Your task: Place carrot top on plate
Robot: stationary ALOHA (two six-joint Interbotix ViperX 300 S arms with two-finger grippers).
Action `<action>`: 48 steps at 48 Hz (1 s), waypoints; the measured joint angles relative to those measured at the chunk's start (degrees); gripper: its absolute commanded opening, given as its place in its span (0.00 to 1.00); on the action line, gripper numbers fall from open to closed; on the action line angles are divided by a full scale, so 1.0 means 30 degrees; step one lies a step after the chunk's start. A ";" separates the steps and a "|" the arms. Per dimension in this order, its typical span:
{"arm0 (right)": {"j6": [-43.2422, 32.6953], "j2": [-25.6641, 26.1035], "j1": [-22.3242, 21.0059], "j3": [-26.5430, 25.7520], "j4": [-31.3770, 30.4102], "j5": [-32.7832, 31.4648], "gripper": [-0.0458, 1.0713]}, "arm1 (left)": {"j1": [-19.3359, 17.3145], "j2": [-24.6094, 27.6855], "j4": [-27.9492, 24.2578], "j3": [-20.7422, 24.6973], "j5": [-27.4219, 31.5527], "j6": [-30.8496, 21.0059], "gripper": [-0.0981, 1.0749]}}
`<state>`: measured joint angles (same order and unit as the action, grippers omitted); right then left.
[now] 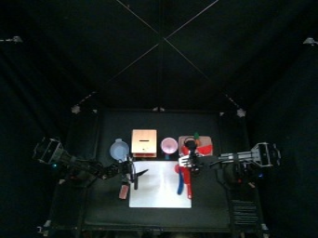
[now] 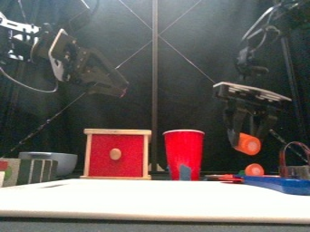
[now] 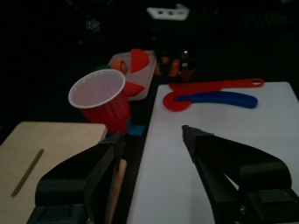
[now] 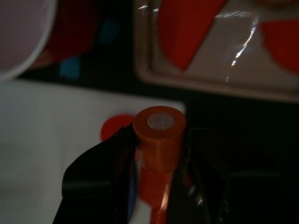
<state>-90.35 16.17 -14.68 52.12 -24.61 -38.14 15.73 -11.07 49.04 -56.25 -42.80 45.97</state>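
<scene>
Right gripper [image 4: 149, 166] clenches carrot piece [image 4: 156, 131] — front view shows it airborne.

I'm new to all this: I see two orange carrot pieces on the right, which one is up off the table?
The carrot piece clamped in the right gripper hangs in the air. The other orange piece sits lower, down at table level beside the blue tool.

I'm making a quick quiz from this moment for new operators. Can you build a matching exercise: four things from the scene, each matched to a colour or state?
Things:
1. cup
2. wooden box
3. carrot piece
4. left gripper

States:
A. held up in the air by the right gripper
B. open, holding nothing
C. red, standing upright on the table
D. red front panel with a round knob

Pairs: 1-C, 2-D, 3-A, 4-B
</scene>
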 measured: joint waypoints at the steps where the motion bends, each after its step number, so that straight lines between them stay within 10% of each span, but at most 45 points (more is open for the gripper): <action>1: 0.0029 0.0029 -0.0293 0.0205 -0.0088 0.0205 0.68 | -0.0088 -0.0029 -0.0029 0.0029 0.0000 0.0000 0.86; 24: 0.2695 -0.1992 -0.2930 0.0879 0.0439 0.3105 0.84 | -0.0703 -0.0469 0.0000 0.0264 0.0000 -0.0029 0.86; 36: 0.2754 0.1816 -0.1289 0.0879 -0.0557 0.2871 0.84 | -0.0732 -0.0850 0.0029 0.0938 0.0000 -0.0059 0.86; 48: 0.2930 0.6680 0.2461 0.1436 -0.7646 0.8232 0.84 | -0.0293 -0.2607 0.0146 0.1230 0.0059 -0.0439 0.86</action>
<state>-81.56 36.21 -7.29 56.43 -47.55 -13.45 14.85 -18.90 49.48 -52.56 -42.63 44.65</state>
